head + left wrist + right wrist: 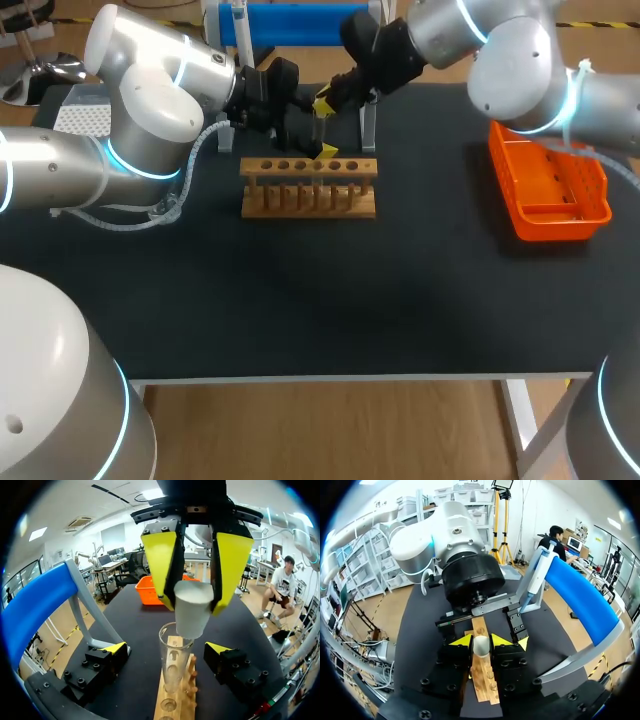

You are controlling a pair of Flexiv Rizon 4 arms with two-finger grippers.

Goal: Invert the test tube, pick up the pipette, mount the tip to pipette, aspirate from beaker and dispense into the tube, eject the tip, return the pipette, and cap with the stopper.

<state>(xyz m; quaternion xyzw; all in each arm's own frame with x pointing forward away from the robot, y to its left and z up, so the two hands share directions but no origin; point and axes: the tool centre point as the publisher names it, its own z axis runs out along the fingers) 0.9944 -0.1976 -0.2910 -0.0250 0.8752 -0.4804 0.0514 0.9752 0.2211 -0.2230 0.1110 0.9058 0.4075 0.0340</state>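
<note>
Left wrist view: stopper (191,617) is clamped in right gripper (193,600) just above test tube (174,665), which stands in rack (176,712) by the far edge of the bench (135,625). Left gripper (166,648) is spread, flanking the tube untouched. Stopper should be centred on mouth, then pressed straight down.

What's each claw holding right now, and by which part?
Right claw grips the white tapered stopper by the sides of its wide upper end. Left claw holds nothing: its fingers stand apart beside the clear glass test tube.
</note>
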